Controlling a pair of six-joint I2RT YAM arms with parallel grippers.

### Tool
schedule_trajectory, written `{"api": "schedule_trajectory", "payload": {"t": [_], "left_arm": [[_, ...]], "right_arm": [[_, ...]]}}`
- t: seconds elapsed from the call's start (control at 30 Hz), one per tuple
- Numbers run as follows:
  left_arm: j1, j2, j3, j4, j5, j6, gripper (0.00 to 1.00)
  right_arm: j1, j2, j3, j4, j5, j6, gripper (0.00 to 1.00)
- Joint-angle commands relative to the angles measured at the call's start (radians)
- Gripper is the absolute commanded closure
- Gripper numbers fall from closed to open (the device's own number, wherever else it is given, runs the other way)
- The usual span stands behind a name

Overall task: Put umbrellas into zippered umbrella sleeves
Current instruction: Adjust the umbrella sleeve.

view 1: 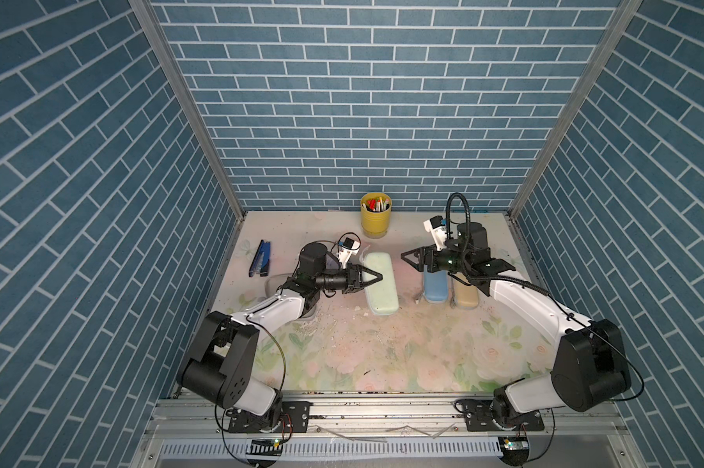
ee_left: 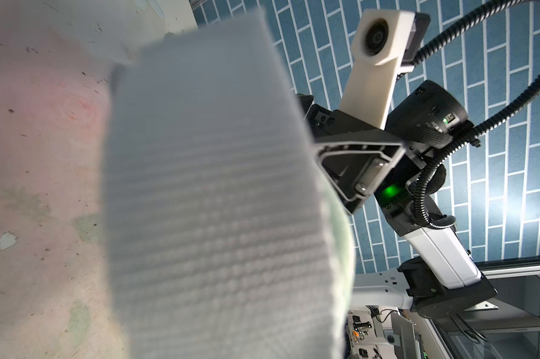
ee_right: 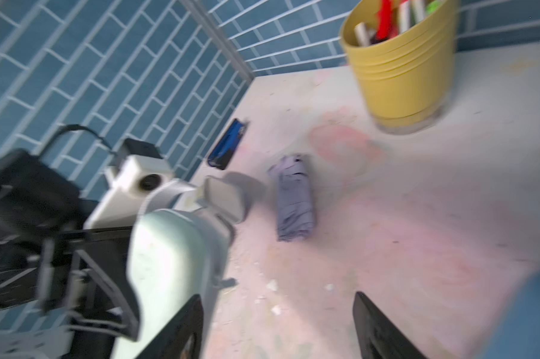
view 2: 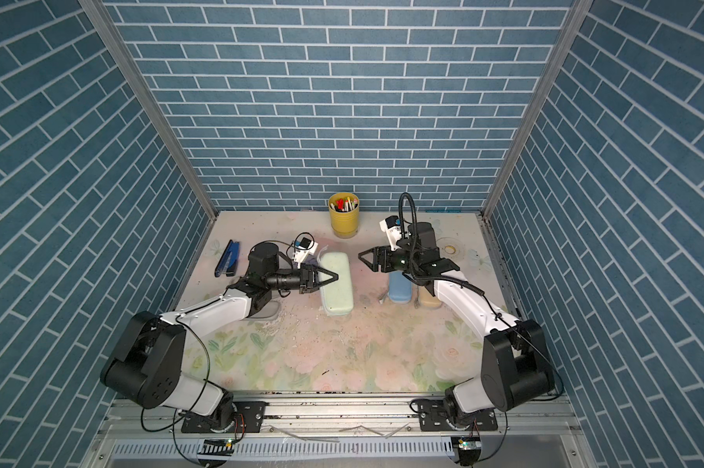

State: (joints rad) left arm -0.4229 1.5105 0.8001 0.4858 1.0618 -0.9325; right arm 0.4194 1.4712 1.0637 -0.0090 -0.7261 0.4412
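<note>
The left hand (view 1: pixel 376 277) clamps the mint green hard-shell zip sleeve (view 1: pixel 382 295). Right of it hangs the right hand (view 1: pixel 409 259), fingers (ee_right: pixel 380 329) apart. The lilac fabric umbrella roll (ee_right: pixel 293 199) lies farther left.

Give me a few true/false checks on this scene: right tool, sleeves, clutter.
1. The yellow pen cup stands at the back edge of the table. True.
2. The right tool grips the lilac umbrella. False: its jaws are open and empty; the umbrella lies on the table.
3. The light blue sleeve sits beside the tan sleeve. True.
4. The blue stapler lies on the mint green sleeve. False: it lies on the table, well apart from it.
</note>
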Motion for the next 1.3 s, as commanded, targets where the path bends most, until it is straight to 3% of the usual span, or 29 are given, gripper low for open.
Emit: {"api": "schedule_trajectory", "payload": {"t": [0.0, 0.2, 0.37, 0.43, 0.53, 0.6, 0.7, 0.87, 0.97, 1.13, 1.27], "left_arm": [[-0.021, 0.012, 0.025, 0.125, 0.038, -0.025, 0.84], [-0.055, 0.02, 0.037, 0.146, 0.064, -0.029, 0.84], [-0.079, 0.024, 0.048, 0.164, 0.104, -0.034, 0.82], [-0.074, 0.016, 0.047, 0.171, 0.103, -0.037, 0.76], [-0.031, -0.026, 0.01, 0.238, 0.036, -0.088, 0.54], [0.012, -0.067, -0.059, 0.358, -0.045, -0.175, 0.36], [0.029, -0.146, -0.194, 0.412, -0.217, -0.226, 0.23], [-0.038, -0.268, -0.397, 0.399, -0.552, -0.211, 0.16], [-0.13, -0.307, -0.413, 0.346, -0.682, -0.174, 0.13], [-0.166, -0.221, -0.415, 0.455, -0.738, -0.225, 0.12], [-0.181, -0.103, -0.399, 0.631, -0.758, -0.3, 0.2]], "right_arm": [[0.018, 0.075, 0.035, 0.099, -0.26, 0.192, 0.23], [0.075, 0.186, 0.107, 0.126, -0.331, 0.208, 0.26], [0.081, 0.224, 0.124, 0.242, -0.375, 0.294, 0.41], [0.082, 0.218, 0.115, 0.299, -0.375, 0.343, 0.5], [0.075, 0.203, 0.099, 0.365, -0.343, 0.411, 0.66], [0.07, 0.184, 0.079, 0.413, -0.29, 0.476, 0.74], [0.059, 0.151, 0.043, 0.472, -0.151, 0.569, 0.87], [0.06, 0.099, -0.048, 0.522, 0.166, 0.775, 0.95], [0.08, 0.068, -0.099, 0.511, 0.315, 0.87, 0.94], [0.155, 0.023, -0.125, 0.435, 0.464, 0.898, 0.96], [0.225, 0.005, -0.15, 0.418, 0.58, 0.933, 0.97]]}}
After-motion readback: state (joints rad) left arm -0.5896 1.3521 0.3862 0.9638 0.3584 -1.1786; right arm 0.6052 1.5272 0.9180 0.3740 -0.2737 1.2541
